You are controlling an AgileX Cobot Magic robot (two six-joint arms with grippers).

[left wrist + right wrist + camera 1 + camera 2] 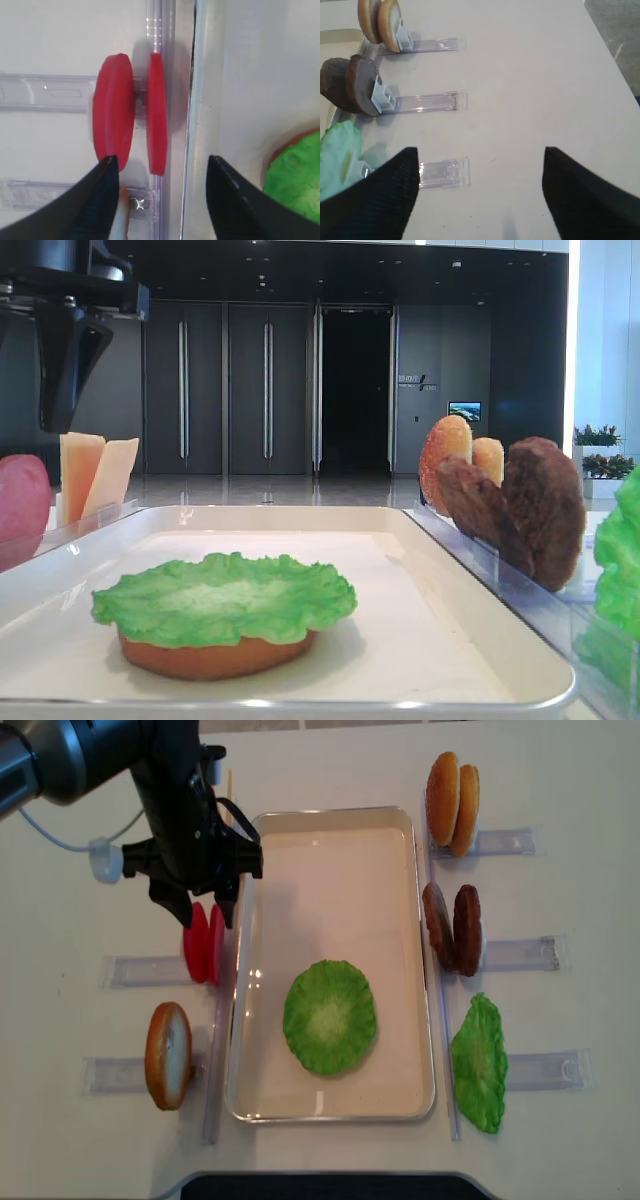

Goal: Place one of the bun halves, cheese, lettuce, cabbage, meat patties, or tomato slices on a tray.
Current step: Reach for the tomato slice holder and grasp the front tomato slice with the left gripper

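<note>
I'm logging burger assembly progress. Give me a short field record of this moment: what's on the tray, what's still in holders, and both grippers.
tray: lettuce lying on a bun half
left holders: tomato slices, bun half, cheese
right holders: buns, meat patties, lettuce leaf
left gripper: open, above tomato slices
right gripper: open, empty

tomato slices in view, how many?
2. Both stand on edge, side by side, in the clear holder left of the tray: one farther from it, one nearer. None visibly hidden.
</note>
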